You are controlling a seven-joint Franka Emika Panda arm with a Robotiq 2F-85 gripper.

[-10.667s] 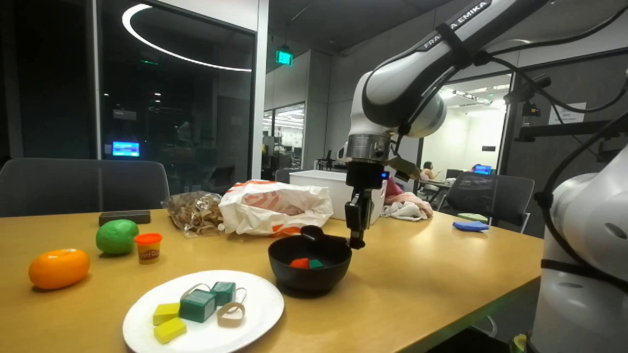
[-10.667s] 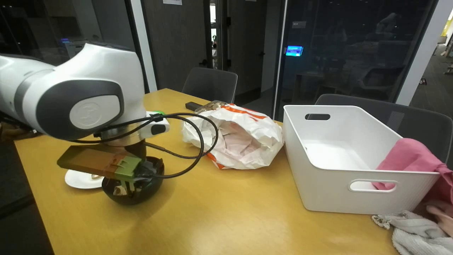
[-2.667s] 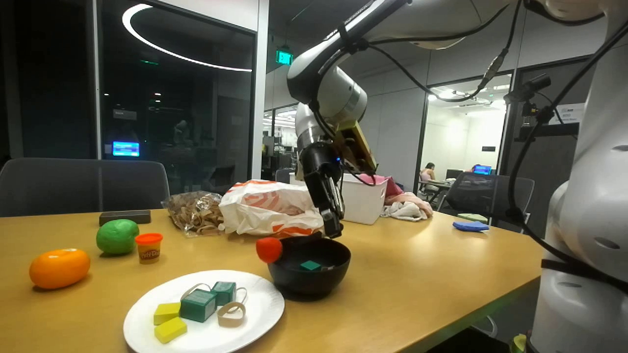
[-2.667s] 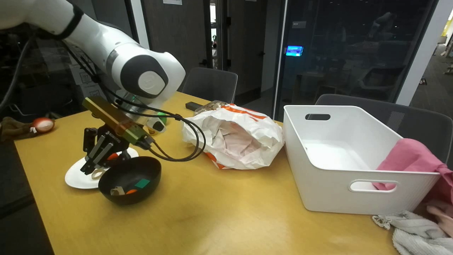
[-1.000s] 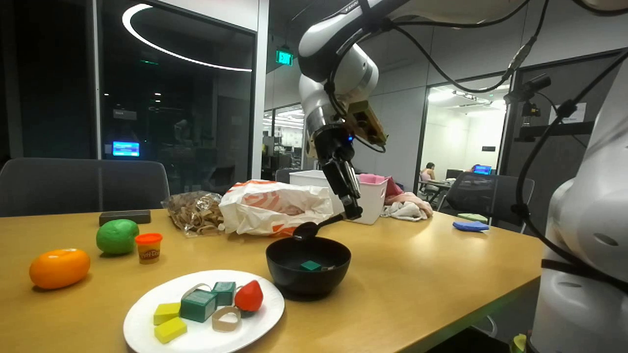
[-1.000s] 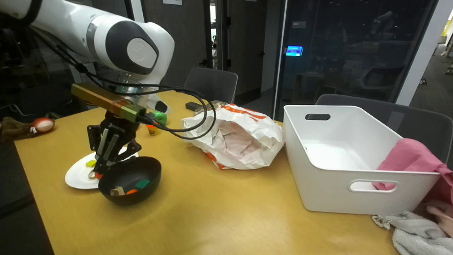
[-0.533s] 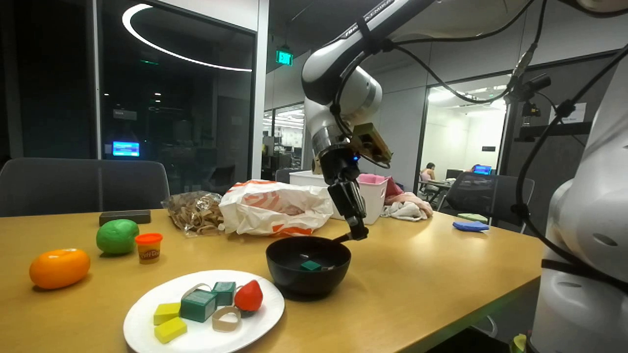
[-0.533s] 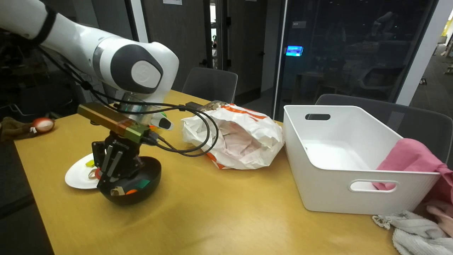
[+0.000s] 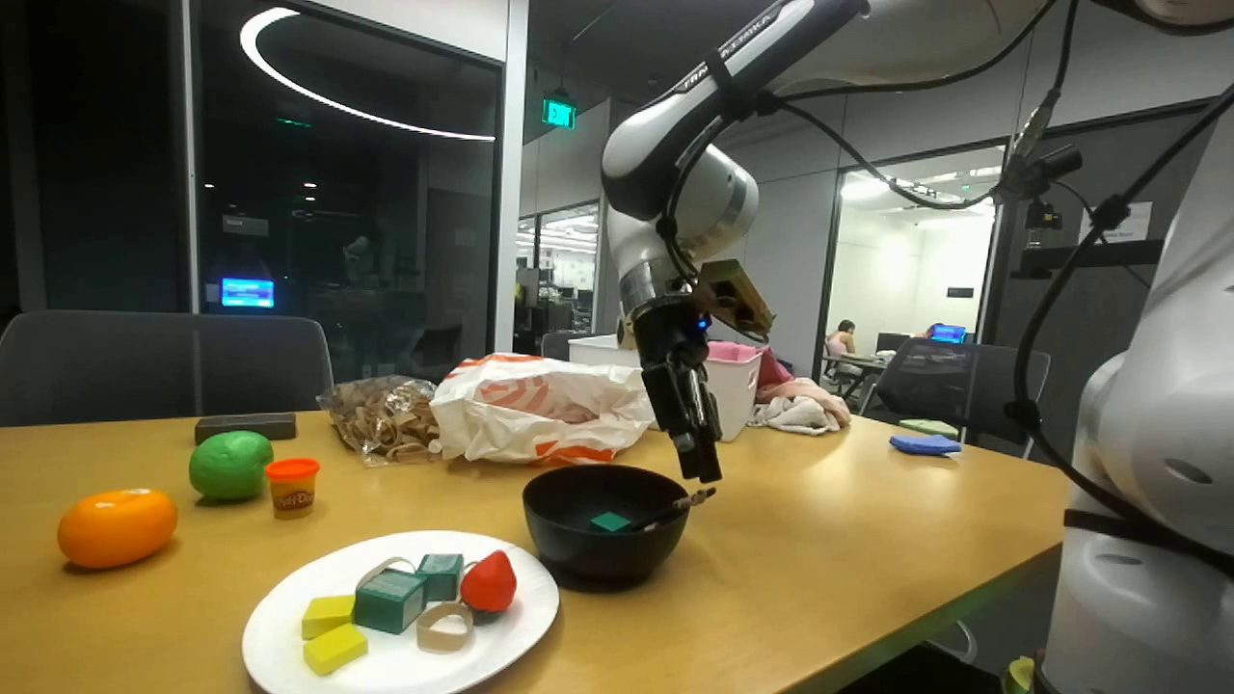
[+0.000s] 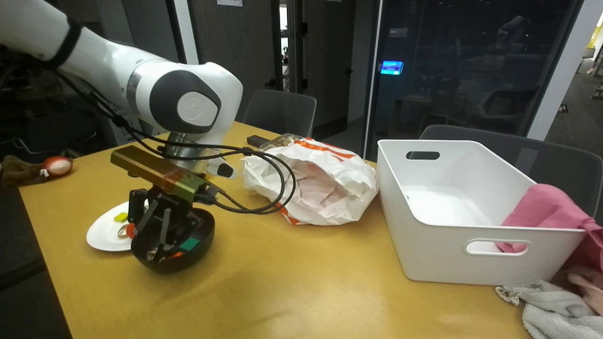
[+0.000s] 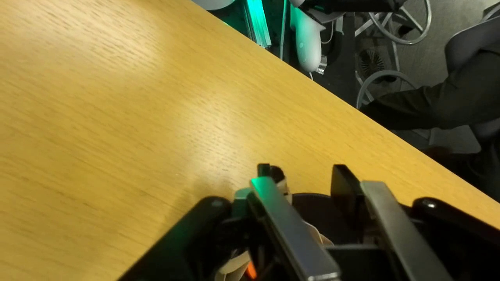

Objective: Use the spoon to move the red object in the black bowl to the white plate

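In both exterior views we see a wooden table (image 10: 301, 292), with a white robot arm (image 10: 118, 70) angled down over it. A white bin (image 10: 438, 249) stands on the table, and just beside it lies a crumpled bag (image 9: 540, 410), white with orange print. The white plate (image 9: 280, 617) is next in size, round and flat; the black bowl (image 9: 603, 557), deep-sided and dark, stands just beside it. We find the gripper (image 11: 302, 171) tilted, close to the bowl's rim; in the wrist view its two fingers stand apart. The spoon (image 9: 683, 504) leans in the bowl, its handle crossing the rim; its head we cannot make out against the dark interior. In the wrist view the handle's end shows just beside one fingertip, though whether the two touch we cannot tell. Well apart from the bowl, in an exterior view, we note an orange fruit (image 9: 118, 528), a green fruit (image 9: 231, 466) and a lidded tub (image 9: 292, 489). On the plate lie two teal blocks (image 9: 389, 602) and, beside one of them, the red object (image 9: 489, 582), rounded and tapering to a blunt tip. A beige band (image 9: 444, 639) lies just next to it. Smallest are two yellow pieces (image 9: 335, 650) on the plate and, inside the bowl, a teal piece (image 9: 609, 522) and a partly hidden orange piece (image 10: 175, 255).
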